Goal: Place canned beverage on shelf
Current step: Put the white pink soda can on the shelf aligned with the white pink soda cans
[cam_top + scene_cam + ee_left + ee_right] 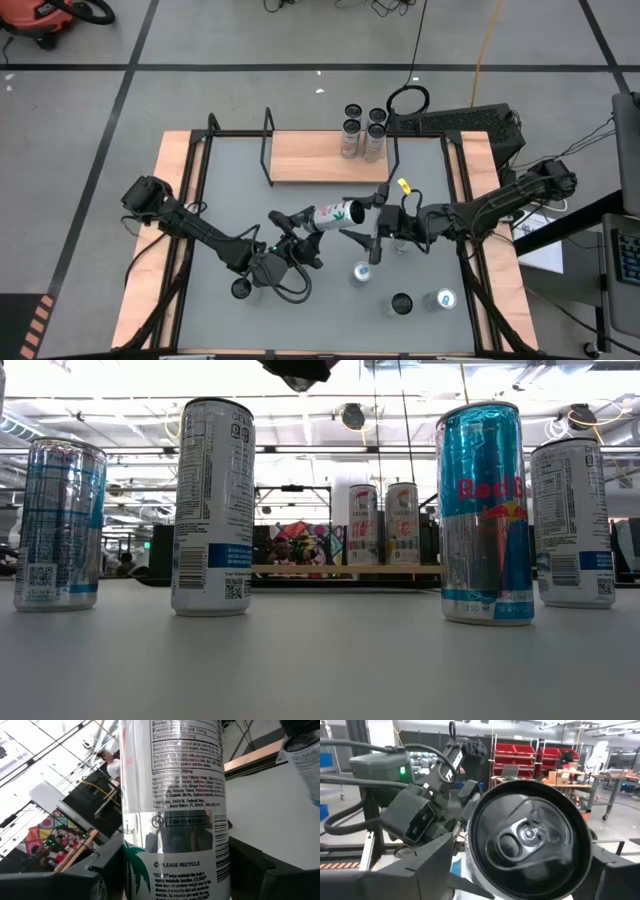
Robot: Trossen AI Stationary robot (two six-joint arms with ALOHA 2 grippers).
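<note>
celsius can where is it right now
In the high view the Celsius can lies sideways above the table's middle, between the left gripper and the right gripper, near the shelf.

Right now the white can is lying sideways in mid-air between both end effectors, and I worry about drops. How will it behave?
The white can is smooth glossy metal, so it could slip. The left end effector grips its base; the right end effector stands open at its top. It looks unopened, so probably heavy; dropped sideways, it would likely roll.

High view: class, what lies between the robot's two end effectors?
A white Celsius can, lying sideways above the table, spans the gap between the left end effector, which grips it, and the right end effector. The high view shows this.
</note>
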